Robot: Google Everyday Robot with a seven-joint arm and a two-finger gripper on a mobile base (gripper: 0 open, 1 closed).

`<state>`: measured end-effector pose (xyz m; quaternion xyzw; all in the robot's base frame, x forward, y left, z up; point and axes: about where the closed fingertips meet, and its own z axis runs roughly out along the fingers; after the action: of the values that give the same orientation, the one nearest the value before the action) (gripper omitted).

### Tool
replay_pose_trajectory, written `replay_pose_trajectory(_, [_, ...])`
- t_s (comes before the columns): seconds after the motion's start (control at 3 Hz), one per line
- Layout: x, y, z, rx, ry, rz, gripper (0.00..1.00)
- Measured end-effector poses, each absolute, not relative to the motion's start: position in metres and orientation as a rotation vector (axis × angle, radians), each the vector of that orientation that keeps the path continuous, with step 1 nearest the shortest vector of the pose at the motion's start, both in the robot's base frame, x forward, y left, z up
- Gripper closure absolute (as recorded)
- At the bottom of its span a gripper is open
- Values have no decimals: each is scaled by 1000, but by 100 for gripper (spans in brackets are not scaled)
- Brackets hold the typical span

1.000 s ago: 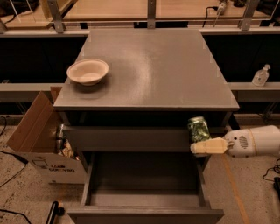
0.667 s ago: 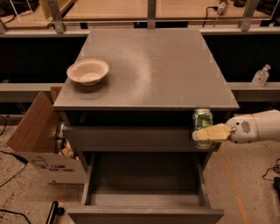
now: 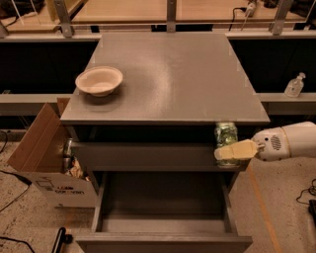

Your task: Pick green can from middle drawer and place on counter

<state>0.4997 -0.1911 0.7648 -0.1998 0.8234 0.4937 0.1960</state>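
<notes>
The green can (image 3: 225, 134) has a mottled green-and-white label and stands upright in my gripper (image 3: 228, 150), in front of the cabinet's right side, just under the counter's front edge. My gripper comes in from the right on a white arm (image 3: 289, 141); a tan finger (image 3: 236, 150) lies across the can's lower part. The middle drawer (image 3: 165, 223) is pulled out below, its grey floor bare. The counter (image 3: 187, 74) is the flat grey top above.
A pale bowl (image 3: 99, 80) sits on the counter's left side. An open cardboard box (image 3: 42, 153) stands on the floor at the left. A clear pump bottle (image 3: 295, 85) stands on a ledge at the right. A pale wooden surface with metal posts (image 3: 170, 11) runs behind.
My gripper has lifted the green can and turned it upright, bringing it closer to the counter's front edge.
</notes>
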Motion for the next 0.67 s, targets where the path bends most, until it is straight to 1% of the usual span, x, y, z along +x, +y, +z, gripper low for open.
replay_pose_trajectory(0.33, [480, -171, 782, -725, 2265, 1355, 100])
replay_pose_trajectory(0.67, [473, -152, 806, -843, 2239, 1330, 100])
